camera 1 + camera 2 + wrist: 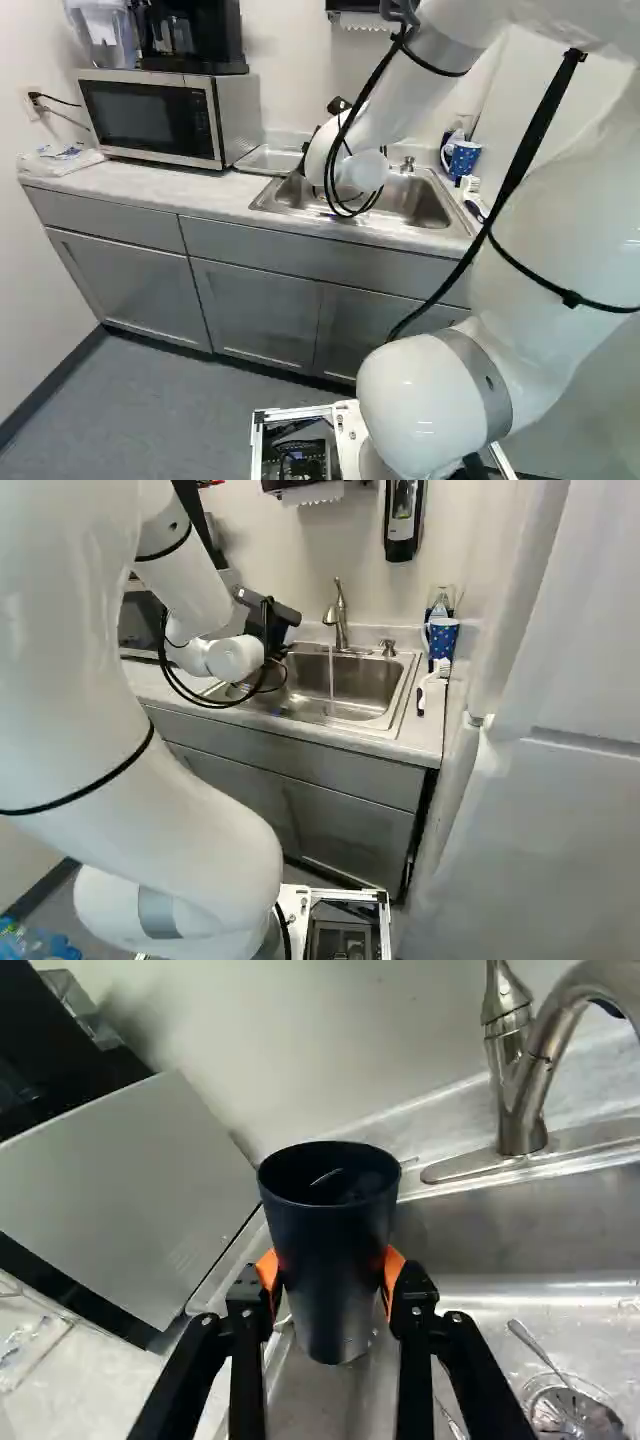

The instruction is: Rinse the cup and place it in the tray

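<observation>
Cup [332, 1250] shows a dark inside, its bottom hard to make out.

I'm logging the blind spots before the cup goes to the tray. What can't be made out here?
- Cup's inner bottom: lost in shadow in the wrist view.
- Part of the tray: behind the arm in the left base view.
- Microwave's inside: behind its dark door in the left base view.
- Sink floor: mostly behind its front rim in the right base view.

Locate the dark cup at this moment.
In the wrist view, the cup is held between the two fingers of the gripper, seen against the edge of the sink, with the microwave to one side and the faucet to the other.
</observation>
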{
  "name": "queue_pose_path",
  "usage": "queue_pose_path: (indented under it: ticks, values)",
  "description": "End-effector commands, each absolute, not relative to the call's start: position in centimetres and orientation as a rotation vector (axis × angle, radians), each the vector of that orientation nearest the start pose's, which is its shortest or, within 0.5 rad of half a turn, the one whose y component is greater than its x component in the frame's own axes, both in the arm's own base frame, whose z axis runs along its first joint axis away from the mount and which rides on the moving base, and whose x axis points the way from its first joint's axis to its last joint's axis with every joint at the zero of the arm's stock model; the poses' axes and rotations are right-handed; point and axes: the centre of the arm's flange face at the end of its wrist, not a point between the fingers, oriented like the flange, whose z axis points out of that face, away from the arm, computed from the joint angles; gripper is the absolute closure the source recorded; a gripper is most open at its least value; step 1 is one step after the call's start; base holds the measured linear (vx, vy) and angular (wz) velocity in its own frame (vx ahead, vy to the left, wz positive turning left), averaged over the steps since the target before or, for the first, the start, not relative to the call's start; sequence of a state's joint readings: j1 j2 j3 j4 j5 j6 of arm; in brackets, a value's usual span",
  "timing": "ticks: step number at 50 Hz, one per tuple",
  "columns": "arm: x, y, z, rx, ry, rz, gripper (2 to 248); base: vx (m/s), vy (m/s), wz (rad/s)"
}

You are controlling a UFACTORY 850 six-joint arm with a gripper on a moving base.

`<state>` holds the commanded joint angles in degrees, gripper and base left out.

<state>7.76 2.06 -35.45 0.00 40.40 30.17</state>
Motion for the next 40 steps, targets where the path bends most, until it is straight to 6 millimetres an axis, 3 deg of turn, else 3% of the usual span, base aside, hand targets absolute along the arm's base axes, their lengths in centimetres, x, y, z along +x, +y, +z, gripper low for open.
queue_pose_path:
  ticks: [40]
  values:
    - [44.82, 6.11, 48.83, -1.872, 0.808, -1.412, 130, 0.000, 0.000, 0.000]
